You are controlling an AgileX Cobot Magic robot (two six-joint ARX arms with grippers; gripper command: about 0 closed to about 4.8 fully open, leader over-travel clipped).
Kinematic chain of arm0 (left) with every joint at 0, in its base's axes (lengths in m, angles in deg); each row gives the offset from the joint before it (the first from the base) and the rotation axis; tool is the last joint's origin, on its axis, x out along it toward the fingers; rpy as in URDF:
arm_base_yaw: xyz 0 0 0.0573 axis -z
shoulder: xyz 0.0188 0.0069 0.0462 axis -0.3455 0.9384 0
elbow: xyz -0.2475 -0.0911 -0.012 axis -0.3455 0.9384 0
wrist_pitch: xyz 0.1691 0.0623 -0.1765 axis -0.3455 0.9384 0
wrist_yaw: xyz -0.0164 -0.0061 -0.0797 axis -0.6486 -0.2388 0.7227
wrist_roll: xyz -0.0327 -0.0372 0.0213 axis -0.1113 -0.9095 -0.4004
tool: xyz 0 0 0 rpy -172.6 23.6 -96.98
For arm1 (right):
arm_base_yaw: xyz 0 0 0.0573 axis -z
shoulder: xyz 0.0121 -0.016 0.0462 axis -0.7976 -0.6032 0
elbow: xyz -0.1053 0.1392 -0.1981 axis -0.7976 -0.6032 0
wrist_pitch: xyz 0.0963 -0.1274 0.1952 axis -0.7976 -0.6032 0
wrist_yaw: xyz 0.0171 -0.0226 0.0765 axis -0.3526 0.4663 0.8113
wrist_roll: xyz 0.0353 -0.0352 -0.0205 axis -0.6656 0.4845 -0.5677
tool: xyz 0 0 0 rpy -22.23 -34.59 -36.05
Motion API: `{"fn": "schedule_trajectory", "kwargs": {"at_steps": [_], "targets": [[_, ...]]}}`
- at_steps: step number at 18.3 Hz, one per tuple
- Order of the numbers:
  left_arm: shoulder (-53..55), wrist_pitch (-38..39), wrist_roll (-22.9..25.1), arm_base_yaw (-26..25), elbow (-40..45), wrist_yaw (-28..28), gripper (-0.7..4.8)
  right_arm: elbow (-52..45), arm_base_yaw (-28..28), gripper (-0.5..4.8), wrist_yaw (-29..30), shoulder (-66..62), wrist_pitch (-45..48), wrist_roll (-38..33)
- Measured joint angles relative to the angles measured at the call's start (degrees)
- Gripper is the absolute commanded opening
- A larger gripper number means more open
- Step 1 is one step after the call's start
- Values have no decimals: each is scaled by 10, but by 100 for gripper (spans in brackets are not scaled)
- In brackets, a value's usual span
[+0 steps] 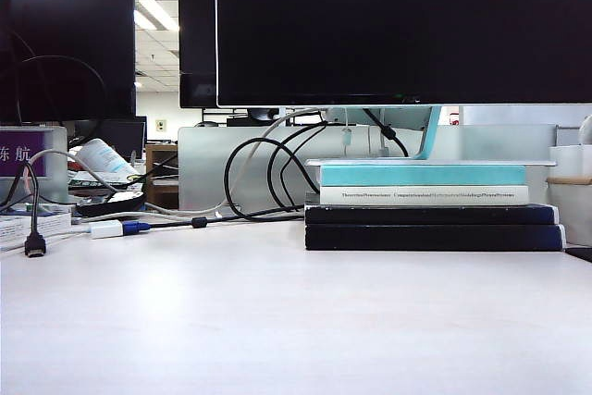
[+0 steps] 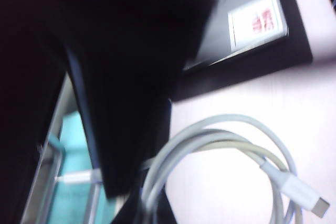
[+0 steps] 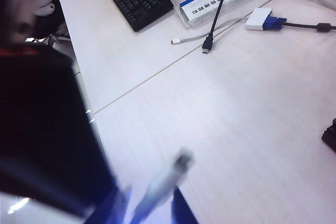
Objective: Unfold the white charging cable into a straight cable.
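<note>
Left pincer pressed together, apparently pinching the white charging cable, coiled in the air above the desk at lower right. Right pincer pinched a blurred cable end, presumably anchoring it.

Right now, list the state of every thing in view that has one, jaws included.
thin glossy white charging cable: coiled in loops, not straight.
left gripper: jaws shut, at the coil.
right gripper: above the white table, jaws closed on a blurred white cable end.
large black monitor: screen dark.
white adapter block: blue plug inserted.
black cable plug: unplugged, lying loose.
</note>
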Motion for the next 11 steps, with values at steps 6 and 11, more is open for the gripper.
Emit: {"fn": "schedule_trajectory", "kwargs": {"at_steps": [6, 11], "targets": [[0, -9, 13, 21, 0, 29, -4, 0, 0, -5, 1, -13, 2, -1], [0, 0, 32, 20, 0, 3, -4, 0, 0, -5, 13, -22, 17, -1]]}}
